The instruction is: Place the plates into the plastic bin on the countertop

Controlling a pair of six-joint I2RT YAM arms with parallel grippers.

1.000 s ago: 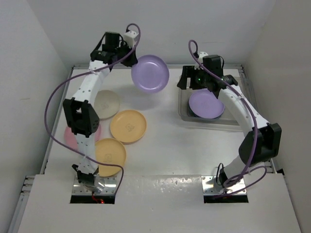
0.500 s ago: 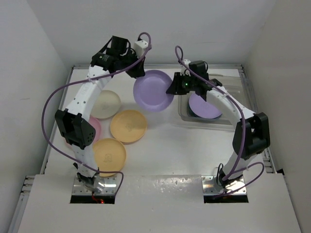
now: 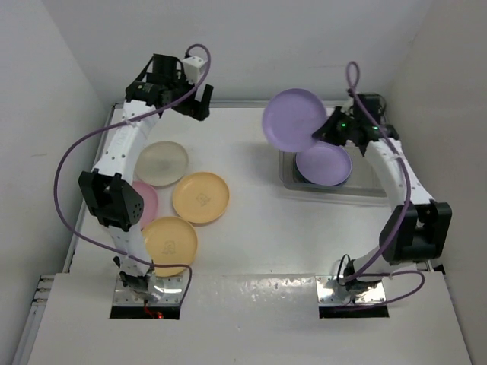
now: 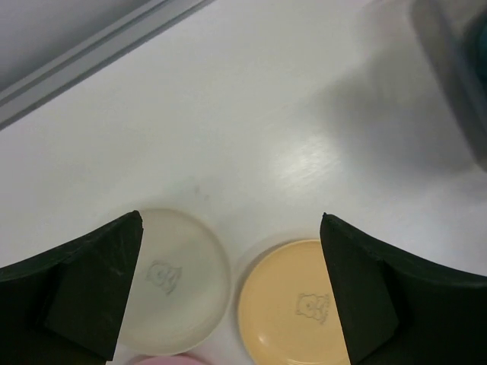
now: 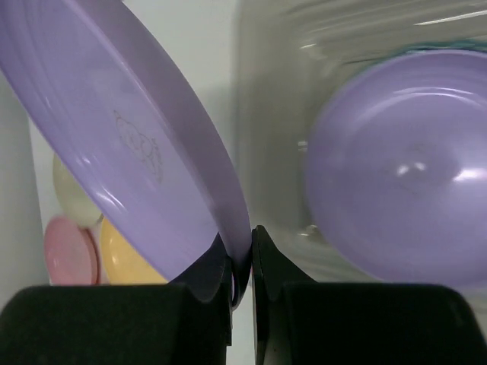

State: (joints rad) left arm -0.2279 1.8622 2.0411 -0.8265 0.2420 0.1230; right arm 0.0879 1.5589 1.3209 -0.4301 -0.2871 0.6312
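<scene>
The lavender plate (image 3: 295, 120) has passed from left to right. The left gripper (image 4: 232, 220) now stands spread and empty, while the right gripper (image 5: 242, 245) pinches the plate's rim, tilted above the plastic bin's (image 3: 364, 190) left edge — only lowering it in remains.

Left gripper (image 4: 230, 220) gapes wide; right gripper (image 5: 242, 243) is pinched nearly closed.

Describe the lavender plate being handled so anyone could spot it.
Find the clear plastic bin on the right. Over its far-left corner, the right gripper pinches a lavender plate by its edge. The other lavender plate lies flat inside the bin; this one tilts in mid-air.
</scene>
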